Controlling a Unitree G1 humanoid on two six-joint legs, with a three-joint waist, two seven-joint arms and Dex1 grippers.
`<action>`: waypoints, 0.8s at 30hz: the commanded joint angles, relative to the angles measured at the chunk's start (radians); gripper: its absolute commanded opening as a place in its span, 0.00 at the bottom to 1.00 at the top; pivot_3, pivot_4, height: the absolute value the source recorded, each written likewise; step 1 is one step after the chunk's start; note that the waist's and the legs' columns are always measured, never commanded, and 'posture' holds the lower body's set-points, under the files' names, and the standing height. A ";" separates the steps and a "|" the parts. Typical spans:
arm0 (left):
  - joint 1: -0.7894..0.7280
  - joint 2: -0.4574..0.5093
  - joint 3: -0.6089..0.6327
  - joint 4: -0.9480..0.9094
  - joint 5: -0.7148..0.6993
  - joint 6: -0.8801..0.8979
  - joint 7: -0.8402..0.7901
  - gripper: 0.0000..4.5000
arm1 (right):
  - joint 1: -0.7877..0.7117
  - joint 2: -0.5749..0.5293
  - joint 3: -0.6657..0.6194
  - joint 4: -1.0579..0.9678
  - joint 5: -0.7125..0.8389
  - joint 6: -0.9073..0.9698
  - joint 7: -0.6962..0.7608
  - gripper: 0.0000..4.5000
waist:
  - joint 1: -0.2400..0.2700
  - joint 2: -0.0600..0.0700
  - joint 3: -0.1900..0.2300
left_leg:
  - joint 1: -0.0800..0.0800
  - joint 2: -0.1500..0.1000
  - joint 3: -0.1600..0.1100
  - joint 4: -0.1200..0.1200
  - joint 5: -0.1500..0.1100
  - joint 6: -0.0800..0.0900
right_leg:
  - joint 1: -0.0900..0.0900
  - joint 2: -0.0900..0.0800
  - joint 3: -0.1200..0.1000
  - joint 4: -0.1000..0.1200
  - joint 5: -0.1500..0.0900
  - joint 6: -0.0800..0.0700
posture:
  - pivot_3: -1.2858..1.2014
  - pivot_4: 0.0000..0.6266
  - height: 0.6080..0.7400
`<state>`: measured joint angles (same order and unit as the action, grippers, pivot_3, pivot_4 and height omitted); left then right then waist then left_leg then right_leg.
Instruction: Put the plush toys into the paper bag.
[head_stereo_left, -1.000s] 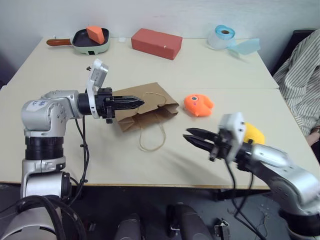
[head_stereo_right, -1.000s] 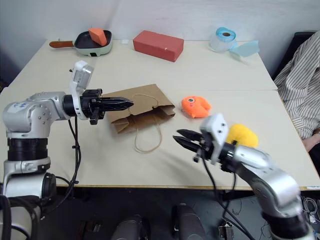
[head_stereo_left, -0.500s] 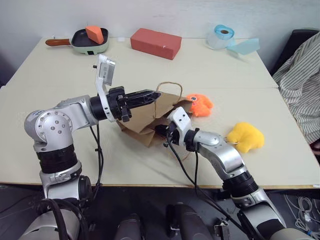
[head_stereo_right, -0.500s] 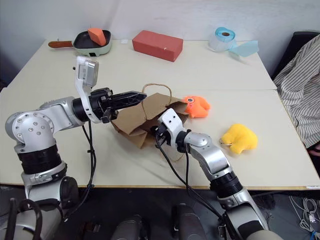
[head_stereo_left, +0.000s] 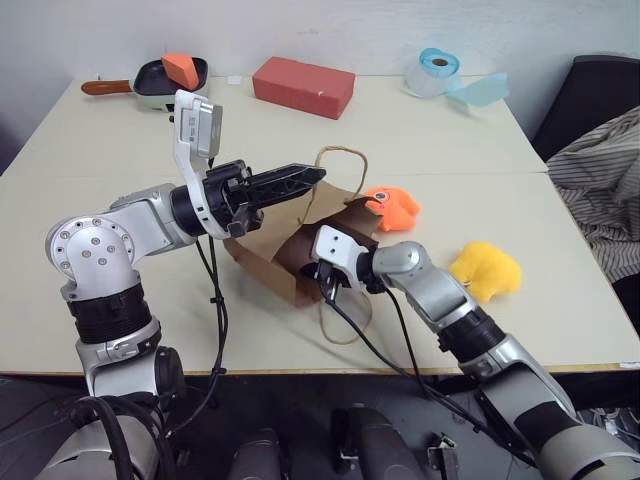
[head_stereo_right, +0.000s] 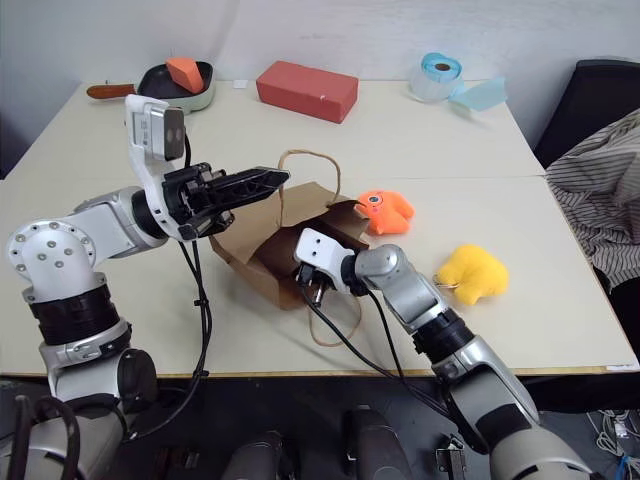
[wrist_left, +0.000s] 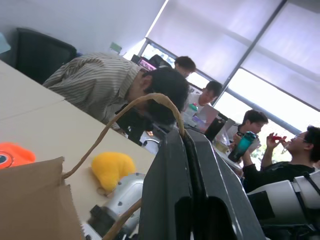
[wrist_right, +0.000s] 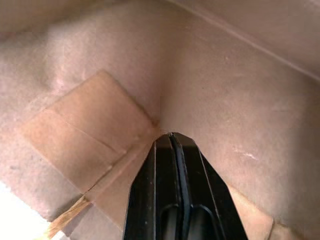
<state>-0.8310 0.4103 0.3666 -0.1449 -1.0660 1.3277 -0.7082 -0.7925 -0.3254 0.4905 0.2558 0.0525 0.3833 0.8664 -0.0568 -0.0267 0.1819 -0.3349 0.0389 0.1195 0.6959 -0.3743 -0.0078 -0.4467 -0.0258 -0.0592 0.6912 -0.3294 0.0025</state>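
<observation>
The brown paper bag (head_stereo_left: 262, 248) lies on its side on the table, its mouth lifted towards the orange plush toy (head_stereo_left: 392, 205). My left gripper (head_stereo_left: 318, 173) hovers above the bag, shut on one cord handle (head_stereo_left: 345, 155), which arches up from its tip. My right gripper (wrist_right: 171, 135) is shut and empty inside the bag, its tip against a crease of the paper wall; from the head views its fingers are hidden within the mouth. The yellow plush toy (head_stereo_left: 485, 270) rests on the table right of my right arm, apart from the bag.
The bag's second handle (head_stereo_left: 345, 320) trails loose on the table towards the front edge. At the back stand a red block (head_stereo_left: 303, 86), a pan with an orange wedge (head_stereo_left: 168, 72) and a blue tape roll (head_stereo_left: 432, 68). A person's striped sleeve (head_stereo_left: 600, 180) is at the right edge.
My right gripper swung from the front right into the bag's mouth and pushed deeper. My left gripper raised the handle, lifting the bag's mouth. The camera view shifted slightly.
</observation>
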 joint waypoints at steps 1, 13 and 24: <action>0.021 0.020 -0.025 -0.050 -0.041 -0.026 -0.011 0.00 | -0.043 0.060 -0.051 0.075 0.052 0.041 0.057 0.01 | -0.003 0.000 0.000 | 0.000 0.000 0.000 0.000 0.000 0.000 | 0.000 0.000 0.000 0.000 0.000 0.000 | 0.52 0.24 1.00; 0.064 0.047 -0.050 -0.073 -0.069 -0.080 0.018 0.00 | -0.135 0.265 -0.279 0.292 0.168 0.209 -0.080 0.01 | -0.003 0.001 0.000 | -0.001 0.000 -0.001 -0.001 0.000 0.000 | 0.000 0.000 0.000 -0.001 0.000 0.000 | 0.52 0.24 1.00; 0.071 0.066 -0.053 -0.056 -0.094 -0.106 0.025 0.00 | -0.166 0.314 -0.318 0.304 0.199 0.247 -0.077 0.01 | -0.004 0.001 0.000 | -0.001 0.000 -0.001 -0.002 0.000 -0.001 | -0.001 0.000 0.000 -0.002 0.000 0.000 | 0.52 0.24 1.00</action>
<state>-0.7514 0.4740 0.3011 -0.1825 -1.1202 1.2404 -0.6837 -0.9388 -0.0238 0.1552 0.5510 0.2748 0.6710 0.8033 -0.0609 -0.0259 0.1823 -0.3357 0.0392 0.1187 0.6933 -0.3740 -0.0083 -0.4473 -0.0259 -0.0594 0.6895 -0.3294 0.0024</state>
